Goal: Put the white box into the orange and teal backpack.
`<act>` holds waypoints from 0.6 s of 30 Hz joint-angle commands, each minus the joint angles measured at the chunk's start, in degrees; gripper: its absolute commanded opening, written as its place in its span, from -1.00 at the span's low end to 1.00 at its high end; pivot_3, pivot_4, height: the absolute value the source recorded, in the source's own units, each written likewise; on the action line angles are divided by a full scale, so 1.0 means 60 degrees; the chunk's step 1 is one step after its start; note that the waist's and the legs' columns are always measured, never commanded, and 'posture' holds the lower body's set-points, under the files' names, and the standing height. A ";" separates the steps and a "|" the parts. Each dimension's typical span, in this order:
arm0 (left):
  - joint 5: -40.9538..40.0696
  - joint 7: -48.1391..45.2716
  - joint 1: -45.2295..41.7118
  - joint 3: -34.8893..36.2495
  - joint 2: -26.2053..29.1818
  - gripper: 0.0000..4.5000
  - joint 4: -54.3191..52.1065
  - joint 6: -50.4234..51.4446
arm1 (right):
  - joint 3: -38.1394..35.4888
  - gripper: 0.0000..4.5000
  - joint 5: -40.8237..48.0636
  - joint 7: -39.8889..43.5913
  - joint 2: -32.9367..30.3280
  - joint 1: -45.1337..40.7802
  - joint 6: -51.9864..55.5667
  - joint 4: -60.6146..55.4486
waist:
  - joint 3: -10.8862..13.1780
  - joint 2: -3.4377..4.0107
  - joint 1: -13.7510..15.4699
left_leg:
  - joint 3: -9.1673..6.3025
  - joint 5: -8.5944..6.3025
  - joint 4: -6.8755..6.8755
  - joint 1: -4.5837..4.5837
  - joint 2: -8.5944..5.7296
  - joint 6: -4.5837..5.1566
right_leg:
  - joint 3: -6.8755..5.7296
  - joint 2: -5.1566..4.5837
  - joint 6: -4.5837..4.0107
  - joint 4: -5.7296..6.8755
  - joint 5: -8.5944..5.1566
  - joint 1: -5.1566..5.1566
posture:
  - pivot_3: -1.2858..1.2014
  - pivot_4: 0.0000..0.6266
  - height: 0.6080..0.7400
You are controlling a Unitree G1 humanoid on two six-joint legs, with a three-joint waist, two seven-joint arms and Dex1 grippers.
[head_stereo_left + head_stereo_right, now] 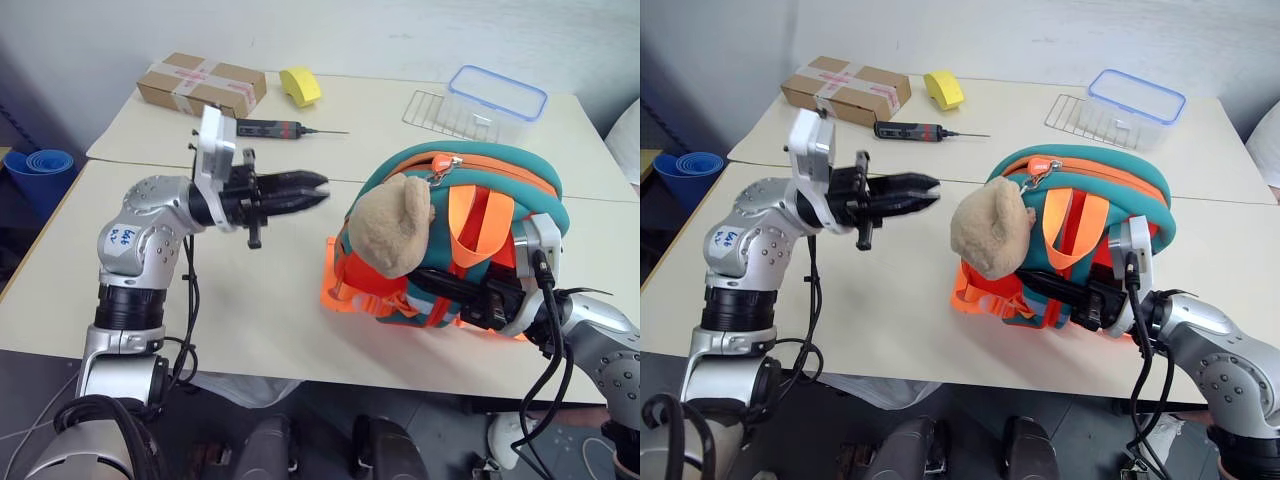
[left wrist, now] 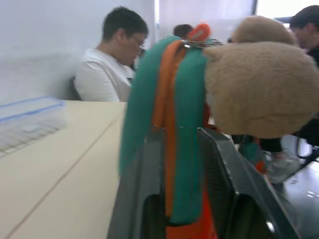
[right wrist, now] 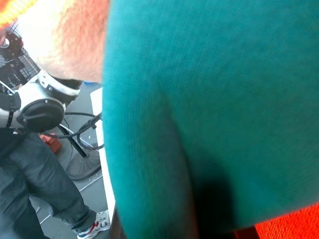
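Observation:
The orange and teal backpack [image 1: 470, 180] stands on the table at the right, its tan plush bear head [image 1: 392, 228] hanging on the side facing me. My left gripper [image 1: 318, 190] hovers level in the air just left of the backpack, pointing at it, open and empty. In the left wrist view its two fingers [image 2: 134, 199] frame the backpack's teal and orange edge [image 2: 179, 124]. My right gripper [image 1: 425, 282] lies across the backpack's lower front, shut on its fabric. Teal cloth [image 3: 209, 109] sits close in the right wrist view. The white box is hidden.
At the table's back stand a brown taped cardboard box [image 1: 200, 84], a yellow object [image 1: 300, 86], a black and red tool [image 1: 275, 128], a wire rack [image 1: 430, 108] and a clear blue-rimmed container [image 1: 497, 100]. People [image 2: 114, 64] sit beyond the table.

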 commanded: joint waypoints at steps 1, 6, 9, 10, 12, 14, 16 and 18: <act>-0.0536 0.0037 0.0040 0.0033 0.0047 0.00 -0.1030 0.0392 | -0.0233 -1.00 -0.0005 0.0099 0.0003 -0.0014 -0.0199 -0.0105 | 0.0000 0.0000 0.0001 | 0.0000 0.0002 0.0000 0.0001 0.0001 -0.0002 | 0.0005 0.0001 0.0000 0.0000 0.0000 0.0000 | 0.03 -0.52 1.00; 0.0201 0.0311 -0.0102 -0.0574 -0.0869 0.66 -0.1318 -0.0798 | -0.0119 -1.00 -0.0057 0.0206 0.0043 -0.0145 -0.0198 -0.0013 | 0.0000 0.0000 0.0032 | 0.0000 0.0004 0.0000 0.0003 0.0000 -0.0006 | 0.0018 -0.0001 0.0000 -0.0001 0.0000 0.0004 | 0.03 -0.52 1.00; 0.0533 0.0240 -0.0078 -0.1053 -0.1259 0.66 -0.1214 -0.1250 | -0.0083 -1.00 -0.0040 0.0235 0.0054 -0.0230 -0.0158 -0.0016 | 0.0000 0.0000 0.0025 | 0.0003 0.0004 0.0000 0.0003 -0.0003 -0.0005 | 0.0012 0.0001 0.0000 -0.0003 0.0000 0.0004 | 0.03 -0.52 1.00; 0.0596 0.0203 -0.0072 -0.1204 -0.1357 0.66 -0.1199 -0.1338 | -0.0090 -1.00 -0.0036 0.0248 0.0043 -0.0244 -0.0150 -0.0012 | 0.0000 0.0000 0.0025 | 0.0003 0.0004 0.0000 0.0003 -0.0003 -0.0005 | 0.0008 0.0002 0.0000 -0.0002 0.0000 0.0003 | 0.03 -0.52 1.00; 0.0636 0.0152 -0.0081 -0.1415 -0.1586 0.66 -0.1165 -0.1465 | -0.0123 -1.00 -0.0027 0.0276 0.0017 -0.0250 -0.0142 0.0009 | 0.0000 0.0000 0.0024 | 0.0004 0.0004 -0.0001 0.0003 -0.0002 -0.0005 | 0.0006 0.0003 0.0000 -0.0002 0.0000 0.0003 | 0.03 -0.52 1.00; 0.0596 0.0155 -0.0133 -0.1507 -0.1811 0.66 -0.1096 -0.1572 | -0.0142 -1.00 -0.0035 0.0293 0.0006 -0.0236 -0.0147 0.0019 | 0.0000 0.0000 0.0023 | 0.0004 0.0004 0.0000 0.0003 -0.0002 -0.0004 | 0.0006 0.0002 0.0000 -0.0002 0.0000 0.0002 | 0.03 -0.52 1.00; 0.0548 0.0137 -0.0207 -0.1540 -0.1998 0.49 -0.1006 -0.1672 | -0.0143 -1.00 -0.0055 0.0300 0.0015 -0.0204 -0.0159 0.0011 | 0.0000 0.0000 0.0023 | 0.0004 0.0005 0.0000 0.0003 -0.0001 -0.0004 | 0.0007 0.0001 0.0000 -0.0002 0.0000 0.0003 | 0.03 -0.52 1.00; 0.0542 0.0119 -0.0285 -0.1565 -0.2139 0.26 -0.0905 -0.1735 | -0.0134 -1.00 -0.0075 0.0295 0.0036 -0.0175 -0.0175 -0.0006 | 0.0000 0.0000 0.0021 | 0.0004 0.0005 0.0000 0.0003 -0.0001 -0.0004 | 0.0006 0.0001 0.0000 -0.0002 0.0000 0.0002 | 0.03 -0.52 1.00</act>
